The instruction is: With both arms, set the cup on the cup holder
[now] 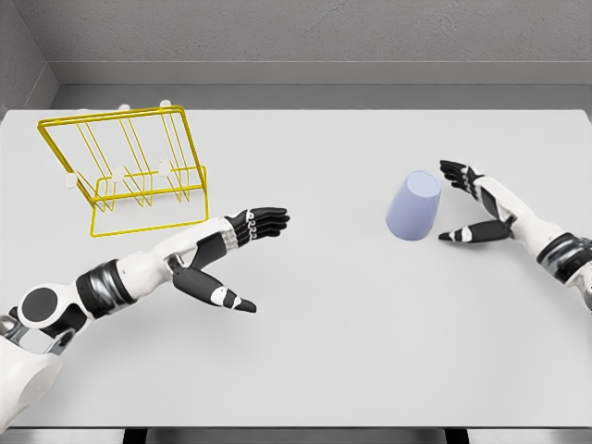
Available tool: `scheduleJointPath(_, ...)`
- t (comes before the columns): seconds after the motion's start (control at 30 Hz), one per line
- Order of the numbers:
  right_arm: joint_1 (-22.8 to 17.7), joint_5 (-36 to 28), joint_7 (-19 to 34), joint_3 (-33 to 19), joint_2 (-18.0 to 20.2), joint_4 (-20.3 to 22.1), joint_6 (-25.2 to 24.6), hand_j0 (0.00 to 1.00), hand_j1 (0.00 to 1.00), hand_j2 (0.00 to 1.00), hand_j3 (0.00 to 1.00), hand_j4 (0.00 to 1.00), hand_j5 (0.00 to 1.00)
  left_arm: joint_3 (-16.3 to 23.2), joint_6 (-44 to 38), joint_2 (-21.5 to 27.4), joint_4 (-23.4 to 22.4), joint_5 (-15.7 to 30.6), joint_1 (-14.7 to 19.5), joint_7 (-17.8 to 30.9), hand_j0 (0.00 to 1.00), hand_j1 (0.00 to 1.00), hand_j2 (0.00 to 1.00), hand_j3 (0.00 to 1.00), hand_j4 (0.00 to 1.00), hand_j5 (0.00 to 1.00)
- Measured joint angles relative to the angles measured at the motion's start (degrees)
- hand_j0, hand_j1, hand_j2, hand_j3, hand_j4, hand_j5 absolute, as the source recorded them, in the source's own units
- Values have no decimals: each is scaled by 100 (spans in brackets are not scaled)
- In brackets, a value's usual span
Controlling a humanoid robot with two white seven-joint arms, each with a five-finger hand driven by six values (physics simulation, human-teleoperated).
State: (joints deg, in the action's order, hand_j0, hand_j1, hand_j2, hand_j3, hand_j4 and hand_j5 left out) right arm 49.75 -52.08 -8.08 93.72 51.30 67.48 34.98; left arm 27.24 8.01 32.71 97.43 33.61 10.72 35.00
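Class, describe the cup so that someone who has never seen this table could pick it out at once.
Start at the white table and go to its right half, away from the yellow wire cup holder at the far left. There, just left of the open right robot hand, stands the cup, untouched. It is the only pale lavender, solid object, upside down with its narrow base on top.

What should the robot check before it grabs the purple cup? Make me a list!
1. Cup in view, upside down on the table: ok.
2. Right hand open beside the cup: ok.
3. Right hand holding the cup: not ok, not yet closed on it.
4. Left hand open, holding nothing: ok.
5. Yellow wire cup holder standing at far left: ok.
6. Holder pegs free: ok.
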Motion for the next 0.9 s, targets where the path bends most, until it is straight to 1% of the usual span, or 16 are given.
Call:
scheduleJointPath(0.13, 18, -258, 0, 102, -43, 89, 0, 100, 100, 100, 100, 100, 100, 0, 0, -16, -34, -1, 9, 0, 100, 100, 100, 100, 100, 100)
scheduleJointPath(0.47, 97, -593, 6, 221, -190, 121, 0, 100, 100, 100, 100, 100, 100, -5, 0, -140, -144, -6, 18, 0, 100, 100, 100, 100, 100, 100)
scheduleJointPath(0.63, 106, -652, 8, 251, -210, 198, 0, 100, 100, 100, 100, 100, 100, -14, 3, -176, -145, -125, 18, 0, 100, 100, 100, 100, 100, 100)
scheduleJointPath(0.9, 176, -654, 8, 339, -213, 312, 0, 100, 100, 100, 100, 100, 100, -14, 12, -243, -127, -162, 0, 0, 100, 100, 100, 100, 100, 100)
